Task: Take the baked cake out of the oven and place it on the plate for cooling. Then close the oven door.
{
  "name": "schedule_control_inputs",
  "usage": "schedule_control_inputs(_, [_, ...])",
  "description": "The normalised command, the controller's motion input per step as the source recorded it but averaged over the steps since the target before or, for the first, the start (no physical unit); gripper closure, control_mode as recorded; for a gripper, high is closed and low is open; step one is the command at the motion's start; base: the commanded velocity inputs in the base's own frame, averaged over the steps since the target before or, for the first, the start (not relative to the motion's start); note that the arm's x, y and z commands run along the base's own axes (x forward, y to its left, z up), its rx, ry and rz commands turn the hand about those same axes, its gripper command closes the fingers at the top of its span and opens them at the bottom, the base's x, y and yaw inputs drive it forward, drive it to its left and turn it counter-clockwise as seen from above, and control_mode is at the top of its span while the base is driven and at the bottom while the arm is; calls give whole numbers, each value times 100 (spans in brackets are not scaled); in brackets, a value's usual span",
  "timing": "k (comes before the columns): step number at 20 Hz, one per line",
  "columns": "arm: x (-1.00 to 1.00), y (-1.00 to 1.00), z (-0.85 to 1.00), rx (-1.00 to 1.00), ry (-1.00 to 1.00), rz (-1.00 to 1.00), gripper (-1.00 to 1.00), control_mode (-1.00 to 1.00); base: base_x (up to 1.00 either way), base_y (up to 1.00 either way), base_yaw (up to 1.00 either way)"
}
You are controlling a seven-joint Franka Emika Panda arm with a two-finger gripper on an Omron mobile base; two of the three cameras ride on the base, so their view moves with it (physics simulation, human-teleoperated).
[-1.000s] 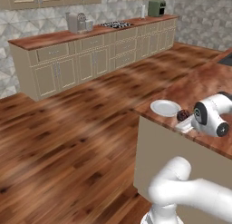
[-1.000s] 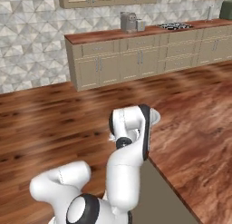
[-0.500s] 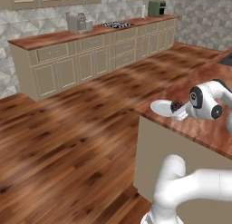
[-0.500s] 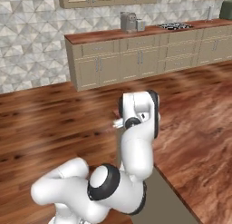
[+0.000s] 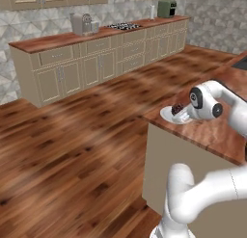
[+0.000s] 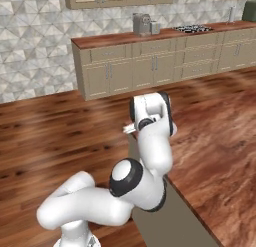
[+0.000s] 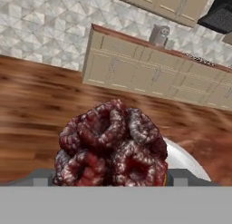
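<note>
Reddish-brown cake (image 7: 110, 146): lumpy, glossy, close in front of the hand camera; in the left base view it is a small dark lump (image 5: 177, 108) over the white plate.
Plate (image 5: 170, 116): round, white, at the near-left corner of the wood-topped island counter (image 5: 212, 131); in the hand view its pale rim (image 7: 186, 160) curves out from behind the cake on the right.
Gripper (image 5: 185, 112): at the plate, its fingers visible on either side of the cake in the hand view; the jaws stand wide, and whether they grip the cake or have let go I cannot tell.
Contact: cake looks down on or just above the plate; which of the two cannot be made out.
Step in hand: setting the cake on the plate, by my reading.
Next move: confirm the cake rests on the plate, draw the hand back without dragging it, then turn toward the oven door, which remains to be closed.
Far side: cabinet run (image 6: 150, 66) with a steel appliance (image 6: 142, 24) on top.
</note>
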Motion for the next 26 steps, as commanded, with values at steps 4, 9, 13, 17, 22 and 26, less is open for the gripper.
schedule_control_inputs(4, [30, -58, 1, 0, 25, 0, 100, -100, 0, 0, 0])
schedule_control_inputs(9, [39, -44, 11, 0, 32, -3, 100, -100, 0, 0, 0])
schedule_control_inputs(13, [44, -34, 17, 0, 32, -8, 100, -100, 0, 0, 0])
schedule_control_inputs(17, [47, -25, 20, 0, 29, -9, 100, -100, 0, 0, 0])
schedule_control_inputs(22, [45, -23, 20, 0, 27, -9, 100, -100, 0, 0, 0])
schedule_control_inputs(26, [42, -19, 18, 0, 29, -9, 100, -100, 0, 0, 0])
